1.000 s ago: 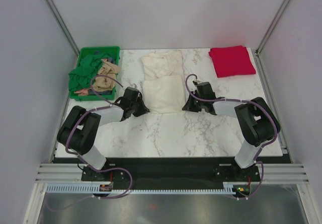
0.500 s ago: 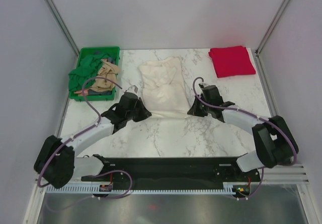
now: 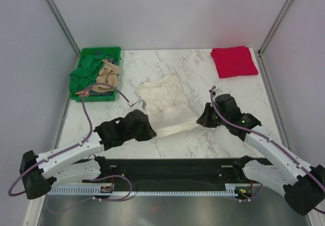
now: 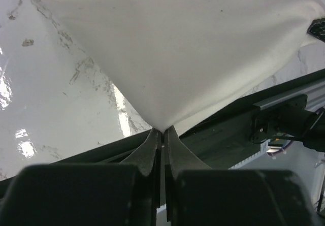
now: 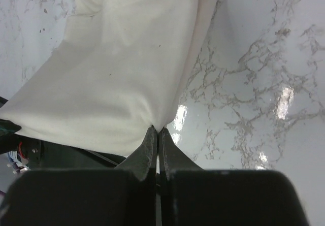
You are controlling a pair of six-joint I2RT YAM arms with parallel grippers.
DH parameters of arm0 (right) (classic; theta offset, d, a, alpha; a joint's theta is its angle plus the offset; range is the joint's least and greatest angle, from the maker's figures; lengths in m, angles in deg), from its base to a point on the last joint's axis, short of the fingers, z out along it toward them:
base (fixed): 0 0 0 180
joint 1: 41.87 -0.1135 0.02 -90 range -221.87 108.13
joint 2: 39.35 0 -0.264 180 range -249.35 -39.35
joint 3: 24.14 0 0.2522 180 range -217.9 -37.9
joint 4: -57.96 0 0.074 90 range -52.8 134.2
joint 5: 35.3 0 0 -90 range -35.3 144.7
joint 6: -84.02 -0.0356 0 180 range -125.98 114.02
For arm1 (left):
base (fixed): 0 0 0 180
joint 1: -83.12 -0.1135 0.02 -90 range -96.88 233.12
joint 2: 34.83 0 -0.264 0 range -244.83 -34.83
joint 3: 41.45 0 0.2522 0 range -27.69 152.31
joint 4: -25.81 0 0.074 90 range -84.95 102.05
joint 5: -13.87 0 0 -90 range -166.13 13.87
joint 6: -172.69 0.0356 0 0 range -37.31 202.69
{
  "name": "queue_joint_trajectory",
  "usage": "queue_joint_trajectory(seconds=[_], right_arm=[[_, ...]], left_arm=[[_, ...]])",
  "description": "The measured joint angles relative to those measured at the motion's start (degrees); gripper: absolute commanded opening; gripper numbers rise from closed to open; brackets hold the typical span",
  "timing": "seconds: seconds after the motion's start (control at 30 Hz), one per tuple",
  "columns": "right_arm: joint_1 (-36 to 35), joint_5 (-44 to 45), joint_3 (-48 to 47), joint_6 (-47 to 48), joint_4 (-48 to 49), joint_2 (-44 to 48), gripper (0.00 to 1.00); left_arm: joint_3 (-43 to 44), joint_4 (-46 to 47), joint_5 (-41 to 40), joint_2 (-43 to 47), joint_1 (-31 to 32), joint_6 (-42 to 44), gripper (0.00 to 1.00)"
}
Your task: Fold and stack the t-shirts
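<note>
The cream-white t-shirt [image 3: 165,104] lies stretched across the middle of the marble table, its near edge lifted between both grippers. My left gripper [image 3: 148,130] is shut on its near left corner [image 4: 162,127]. My right gripper [image 3: 203,120] is shut on its near right corner [image 5: 157,124]. The cloth [image 4: 172,48] fans out taut from each pinch [image 5: 117,78]. A folded bright red t-shirt [image 3: 234,61] lies at the far right corner. Tan [image 3: 105,76] and dark green [image 3: 85,72] shirts are heaped in the green crate [image 3: 99,50].
The green crate stands at the far left of the table. The table's near edge and the black base rail [image 3: 172,167] lie just below the lifted shirt edge. Frame posts [image 3: 58,15] rise at both far corners.
Both grippers have pulled the cream-white shirt's near edge toward the near side of the table, dragging it out of its folded shape; both arms have risen, lifting the edge.
</note>
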Motion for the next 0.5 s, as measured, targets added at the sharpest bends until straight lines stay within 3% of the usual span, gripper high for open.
queue_joint_trajectory(seconds=[0.23,0.5], right_arm=[[-1.3,3.6,-6.2,-0.3,-10.4,4.8,0.0],[-1.5,9.1,-16.7,1.8,-10.6,-4.0,0.0]], left_arm=[[7.0,-6.1,-0.6,1.2,2.8,-1.7,0.02],[16.5,-10.9,-5.0,-0.9,1.2,-1.4,0.02]])
